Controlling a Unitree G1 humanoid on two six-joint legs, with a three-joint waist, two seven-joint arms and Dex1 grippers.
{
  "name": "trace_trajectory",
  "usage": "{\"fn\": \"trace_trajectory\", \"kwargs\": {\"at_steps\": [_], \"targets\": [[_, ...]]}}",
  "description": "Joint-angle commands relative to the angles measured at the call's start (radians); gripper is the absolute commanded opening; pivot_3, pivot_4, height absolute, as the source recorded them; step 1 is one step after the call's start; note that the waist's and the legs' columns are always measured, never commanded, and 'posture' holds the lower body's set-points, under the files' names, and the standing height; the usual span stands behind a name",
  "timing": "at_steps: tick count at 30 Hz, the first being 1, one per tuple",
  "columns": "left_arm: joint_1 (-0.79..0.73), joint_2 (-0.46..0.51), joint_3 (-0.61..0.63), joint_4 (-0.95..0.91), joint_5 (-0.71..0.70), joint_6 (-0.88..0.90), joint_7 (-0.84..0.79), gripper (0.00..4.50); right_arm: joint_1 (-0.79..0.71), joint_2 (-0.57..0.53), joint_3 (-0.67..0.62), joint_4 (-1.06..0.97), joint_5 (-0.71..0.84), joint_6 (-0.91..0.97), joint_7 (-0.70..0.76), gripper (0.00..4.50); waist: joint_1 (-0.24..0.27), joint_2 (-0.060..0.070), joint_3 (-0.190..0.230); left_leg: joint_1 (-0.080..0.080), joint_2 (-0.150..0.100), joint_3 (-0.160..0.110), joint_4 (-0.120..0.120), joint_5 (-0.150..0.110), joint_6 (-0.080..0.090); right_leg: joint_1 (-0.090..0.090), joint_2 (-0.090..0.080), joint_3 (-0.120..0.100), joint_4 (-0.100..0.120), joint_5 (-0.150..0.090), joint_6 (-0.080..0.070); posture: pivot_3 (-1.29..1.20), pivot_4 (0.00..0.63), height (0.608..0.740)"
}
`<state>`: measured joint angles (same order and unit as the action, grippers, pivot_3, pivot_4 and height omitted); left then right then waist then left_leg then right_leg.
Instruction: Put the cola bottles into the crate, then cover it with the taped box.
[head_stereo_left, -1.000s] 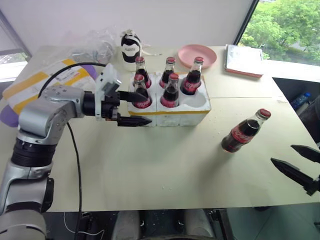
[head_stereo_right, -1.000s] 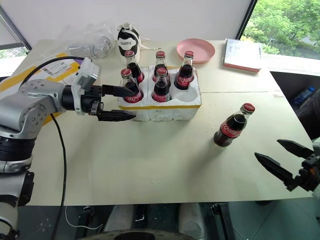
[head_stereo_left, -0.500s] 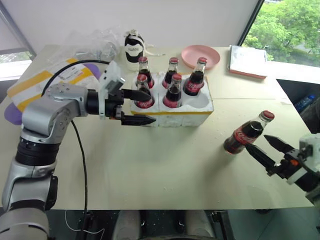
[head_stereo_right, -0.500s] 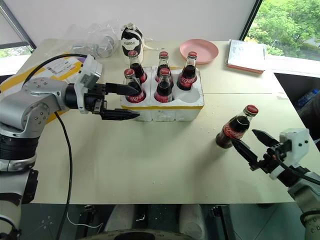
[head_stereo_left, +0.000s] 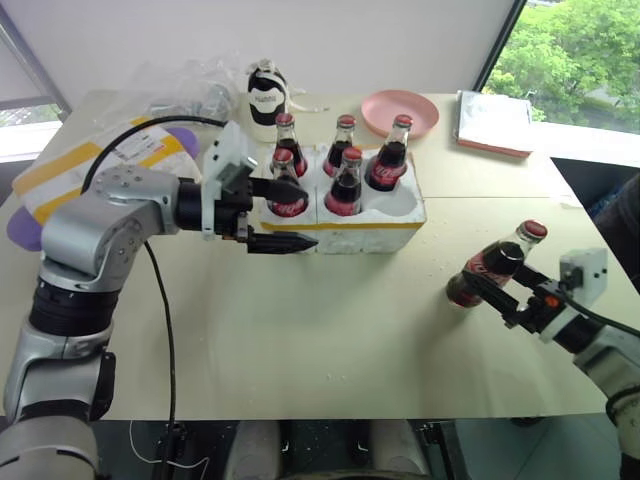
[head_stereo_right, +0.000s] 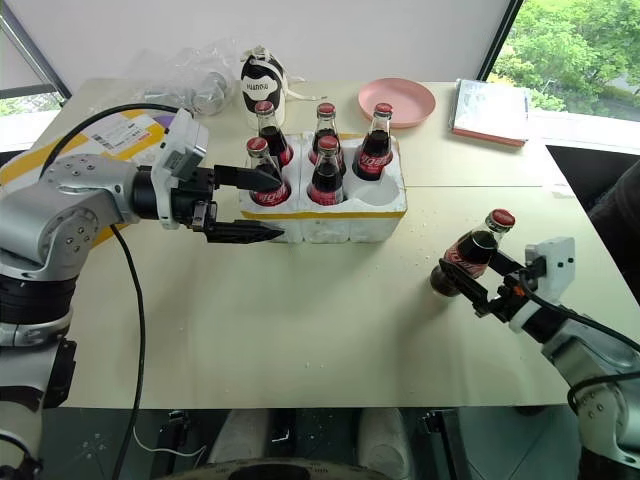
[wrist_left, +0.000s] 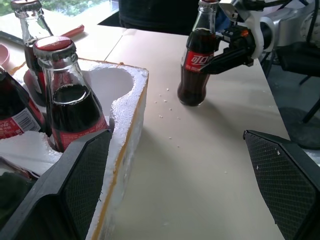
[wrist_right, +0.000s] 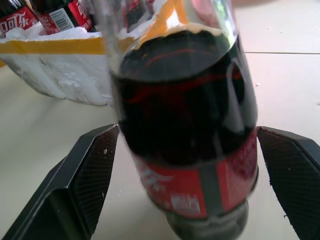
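In the left eye view, the crate (head_stereo_left: 345, 218) sits at the upper centre of the table (head_stereo_left: 320, 330) with five cola bottles (head_stereo_left: 346, 183) standing in its holes and the front right hole empty. The left gripper (head_stereo_left: 283, 214) reaches in from the left with its fingers spread wide, one by the front left bottle, the other along the crate's front wall, holding nothing. At the right of the frame the sixth cola bottle (head_stereo_left: 488, 267) stands on the table, and the right gripper (head_stereo_left: 497, 291) has its fingers open on either side of the bottle's lower body. The taped box (head_stereo_left: 85, 170) lies at the left edge behind the left arm; a pink plate (head_stereo_left: 400, 111) and a black-and-white tied bottle (head_stereo_left: 264, 94) sit along the top. The right eye view shows the same layout, with the lone bottle between the open right fingers. In the left wrist view, the crate's corner and empty hole fill the left side, and the lone bottle stands at the upper centre with the right gripper around it. In the right wrist view, the bottle stands between both fingers (wrist_right: 87, 182), with a gap visible on each side.
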<state>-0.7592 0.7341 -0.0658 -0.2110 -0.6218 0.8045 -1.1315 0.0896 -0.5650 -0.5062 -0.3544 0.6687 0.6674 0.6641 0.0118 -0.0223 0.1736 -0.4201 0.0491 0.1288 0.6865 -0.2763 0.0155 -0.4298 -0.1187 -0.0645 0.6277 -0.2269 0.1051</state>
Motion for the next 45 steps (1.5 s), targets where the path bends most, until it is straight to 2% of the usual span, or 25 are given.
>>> {"fn": "trace_trajectory", "kwargs": {"at_steps": [1, 3, 9, 15, 19, 25, 30, 40, 45], "targets": [[-0.006, 0.001, 0.011, -0.034, -0.011, 0.001, 0.009, 4.50, -0.033, -0.003, -0.009, 0.024, 0.016, -0.029, -0.006, 3.64, 0.001, 0.000, 0.000, 0.000, 0.000, 0.000, 0.000, 0.000, 0.000, 0.000, 0.000, 0.000, 0.000, 0.000, 0.000, 0.00, 0.150, 0.740], [-0.004, 0.002, 0.010, -0.033, -0.010, -0.002, 0.009, 4.50, -0.040, -0.010, -0.007, 0.023, 0.022, -0.031, -0.004, 2.81, 0.000, 0.000, 0.000, 0.000, 0.000, 0.000, 0.000, 0.000, 0.000, 0.000, 0.000, 0.000, 0.000, 0.001, 0.001, 0.00, 0.150, 0.740], [-0.001, 0.002, 0.014, -0.029, -0.010, -0.005, 0.015, 4.50, -0.083, -0.061, -0.038, -0.002, 0.049, -0.023, -0.004, 2.81, -0.001, 0.001, 0.001, 0.000, 0.000, 0.001, 0.000, 0.000, 0.000, 0.000, 0.000, 0.000, 0.000, 0.001, 0.001, 0.00, 0.150, 0.740], [0.010, 0.001, 0.026, -0.027, -0.008, -0.012, 0.031, 4.50, -0.340, -0.170, -0.061, 0.031, 0.138, 0.034, -0.035, 2.81, -0.008, 0.006, 0.003, 0.000, 0.000, 0.001, 0.000, 0.000, 0.000, -0.001, 0.000, 0.001, 0.001, 0.001, 0.001, 0.00, 0.150, 0.740], [0.017, 0.001, 0.036, -0.022, -0.002, -0.022, 0.044, 4.50, -0.532, -0.183, 0.015, 0.084, 0.153, 0.052, -0.049, 2.81, -0.006, 0.006, 0.003, 0.000, 0.001, 0.001, -0.002, 0.001, -0.001, -0.002, 0.001, 0.000, 0.001, 0.001, 0.001, 0.00, 0.150, 0.740], [0.039, 0.011, 0.053, -0.029, 0.001, -0.033, 0.062, 4.50, -0.726, -0.107, 0.216, 0.216, 0.043, 0.016, -0.062, 2.81, -0.009, 0.005, 0.003, -0.001, 0.001, 0.002, -0.002, 0.001, -0.001, -0.002, 0.001, 0.000, 0.000, 0.001, 0.001, 0.00, 0.150, 0.740], [0.061, 0.037, 0.087, -0.043, -0.004, -0.027, 0.083, 4.50, -0.763, -0.063, 0.311, 0.265, -0.014, -0.003, -0.029, 2.81, -0.002, 0.005, 0.003, -0.005, 0.000, 0.002, -0.001, 0.004, -0.007, -0.005, 0.001, 0.000, 0.001, 0.001, 0.001, 0.00, 0.150, 0.740], [0.101, 0.059, 0.132, -0.072, -0.020, -0.013, 0.126, 4.50, -0.754, -0.048, 0.364, 0.218, -0.018, 0.007, 0.053, 2.81, -0.008, 0.005, 0.003, -0.005, 0.001, 0.002, -0.001, 0.004, -0.007, -0.006, 0.001, 0.000, 0.000, 0.001, 0.002, 0.00, 0.150, 0.740], [0.104, 0.055, 0.134, -0.082, -0.027, -0.010, 0.140, 4.50, -0.756, -0.035, 0.413, 0.245, -0.068, -0.017, 0.073, 2.81, -0.007, 0.005, 0.003, -0.006, 0.001, 0.002, -0.002, 0.004, -0.007, -0.006, 0.001, 0.000, 0.000, 0.001, 0.002, 0.00, 0.150, 0.740]]}}
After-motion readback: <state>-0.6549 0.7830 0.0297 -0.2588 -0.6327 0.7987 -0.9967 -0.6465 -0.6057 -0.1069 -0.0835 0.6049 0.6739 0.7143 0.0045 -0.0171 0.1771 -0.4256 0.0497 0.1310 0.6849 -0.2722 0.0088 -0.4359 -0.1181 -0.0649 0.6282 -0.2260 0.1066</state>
